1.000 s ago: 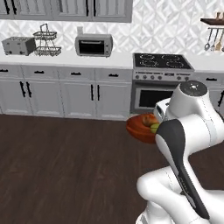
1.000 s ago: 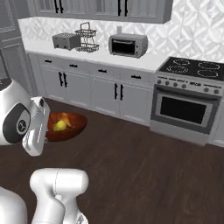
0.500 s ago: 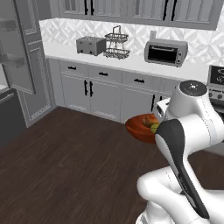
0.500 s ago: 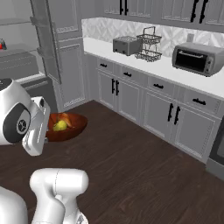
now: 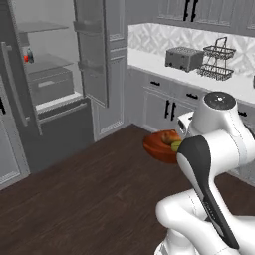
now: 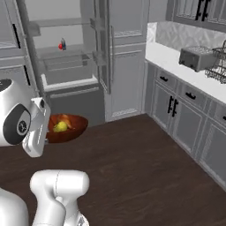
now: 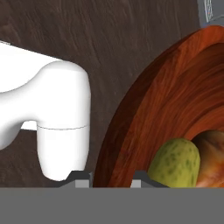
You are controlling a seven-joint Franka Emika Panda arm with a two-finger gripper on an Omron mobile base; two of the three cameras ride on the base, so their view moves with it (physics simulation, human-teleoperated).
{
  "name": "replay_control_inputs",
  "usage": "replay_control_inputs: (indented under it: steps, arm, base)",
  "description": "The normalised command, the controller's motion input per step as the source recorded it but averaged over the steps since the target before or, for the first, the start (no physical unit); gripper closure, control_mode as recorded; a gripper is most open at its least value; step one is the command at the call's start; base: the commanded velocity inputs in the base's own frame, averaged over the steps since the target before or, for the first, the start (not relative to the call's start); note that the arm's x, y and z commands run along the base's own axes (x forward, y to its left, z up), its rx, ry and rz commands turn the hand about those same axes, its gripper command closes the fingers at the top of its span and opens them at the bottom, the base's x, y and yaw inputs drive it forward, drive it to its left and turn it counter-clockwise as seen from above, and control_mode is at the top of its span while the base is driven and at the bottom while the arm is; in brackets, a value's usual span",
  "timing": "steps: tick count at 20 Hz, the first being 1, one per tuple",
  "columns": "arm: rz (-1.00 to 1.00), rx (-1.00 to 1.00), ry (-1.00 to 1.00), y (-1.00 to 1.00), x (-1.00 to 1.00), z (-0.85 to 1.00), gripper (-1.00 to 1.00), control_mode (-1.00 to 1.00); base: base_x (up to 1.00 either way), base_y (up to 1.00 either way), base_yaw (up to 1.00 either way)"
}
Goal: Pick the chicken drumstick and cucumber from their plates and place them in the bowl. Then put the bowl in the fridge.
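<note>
My gripper [image 7: 109,177] is shut on the rim of the reddish-brown bowl [image 7: 166,100], which I hold above the dark wood floor. The yellow-green cucumber [image 7: 177,164] lies in the bowl, touching the golden-brown chicken drumstick [image 7: 214,153]. From the base, the bowl [image 5: 159,145] [image 6: 68,129] juts out from behind my white arm, with the cucumber [image 6: 60,127] inside. The fridge [image 5: 50,84] [image 6: 66,62] stands open ahead to the left, showing pale shelves and drawers. The plates are out of view.
The open fridge door [image 5: 92,55] sticks out toward the room. A small red item [image 6: 61,45] sits on a fridge shelf. Grey cabinets line the right wall, with a toaster [image 5: 184,59] and a wire rack [image 5: 216,64] on their counter.
The whole picture has swung as the base turned: stove and microwave left the view and the open fridge came in. The bowl stays in my grip in the same pose.
</note>
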Motion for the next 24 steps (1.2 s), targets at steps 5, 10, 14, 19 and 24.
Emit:
replay_control_inputs:
  steps: [5,10,14,19,24]
  arm:
    - [0.00,0.00,0.00,0.00,0.00,0.00,1.00,1.00]
    - [0.00,0.00,0.00,0.00,0.00,0.00,1.00,1.00]
    - [0.00,0.00,0.00,0.00,0.00,0.00,1.00,1.00]
    - [0.00,0.00,0.00,0.00,0.00,0.00,1.00,1.00]
    - [0.00,0.00,0.00,0.00,0.00,0.00,1.00,1.00]
  base:
    - [1.00,-0.01,0.56]
    - [1.00,-0.19,0.52]
    - [1.00,-0.42,0.40]
    - [0.97,-0.53,0.31]
    - [0.85,-0.48,0.04]
